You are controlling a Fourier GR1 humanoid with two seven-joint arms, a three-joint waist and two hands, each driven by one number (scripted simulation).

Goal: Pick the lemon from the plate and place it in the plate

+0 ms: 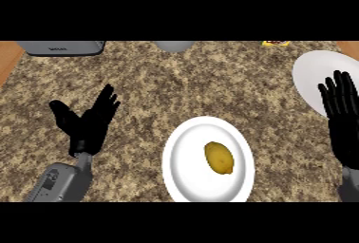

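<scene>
A yellow lemon (219, 157) lies near the middle of a white plate (189, 180) at the lower centre of the counter. A second white plate (308, 71) sits at the right edge, partly covered by my right hand (344, 118), which is open with fingers straight and pointing up. My left hand (88, 124) rests open at the left, fingers up, well apart from the lemon's plate. Neither hand touches the lemon.
A grey appliance (61, 47) stands at the back left, a grey round vessel (174, 45) at the back centre, and a small yellow item (276, 43) at the back right. Wooden strips border the speckled stone counter (210, 80) on both sides.
</scene>
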